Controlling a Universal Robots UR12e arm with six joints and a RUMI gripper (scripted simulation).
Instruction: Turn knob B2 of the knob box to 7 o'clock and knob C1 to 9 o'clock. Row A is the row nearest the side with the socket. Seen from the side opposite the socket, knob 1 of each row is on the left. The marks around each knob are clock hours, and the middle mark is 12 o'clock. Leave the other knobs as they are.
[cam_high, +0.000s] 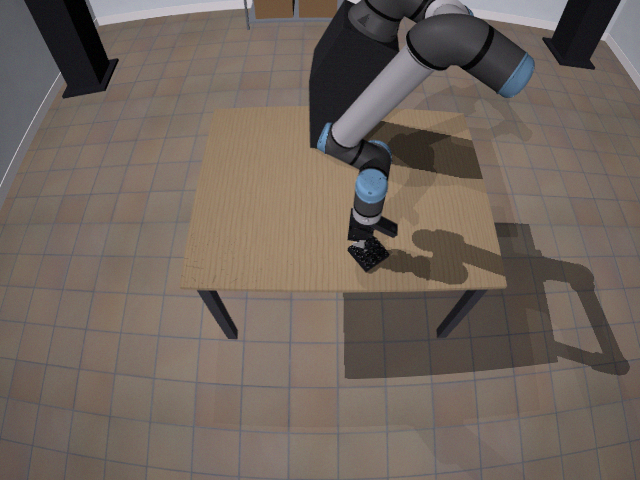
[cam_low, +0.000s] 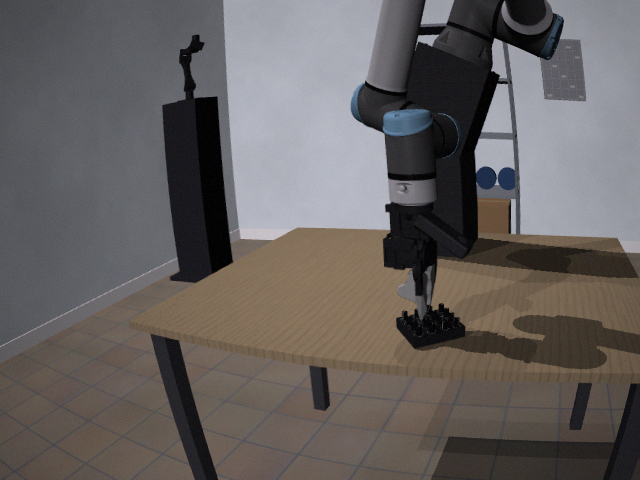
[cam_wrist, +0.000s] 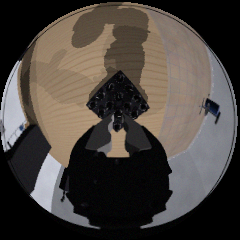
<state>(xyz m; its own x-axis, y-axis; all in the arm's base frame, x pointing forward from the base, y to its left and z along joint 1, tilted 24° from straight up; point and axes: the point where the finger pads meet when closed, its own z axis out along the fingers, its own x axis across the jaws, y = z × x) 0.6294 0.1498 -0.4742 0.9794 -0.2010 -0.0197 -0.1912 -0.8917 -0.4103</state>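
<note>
The black knob box (cam_high: 371, 255) (cam_low: 439, 337) (cam_wrist: 112, 84) lies on the table, turned like a diamond in the top view and the wrist view. Several small black upright knobs stand on it. My gripper (cam_high: 363, 245) (cam_low: 422, 315) (cam_wrist: 117, 113) points down with its pale fingertips low among the knobs. In the wrist view the tips are close around one knob near the box corner nearest the gripper, and the gripper looks shut on it. Which knob this is, the hour marks, the pointer directions and the socket are too dark and small to tell. The fingers hide part of the box.
The wooden table (cam_high: 268, 206) (cam_low: 289, 294) carries the box near its front edge. The arm's black pedestal (cam_high: 341, 77) (cam_low: 449, 103) stands at the back. The arm's shadow falls on the table beside the box. A black pillar (cam_low: 193, 186) stands away to the left.
</note>
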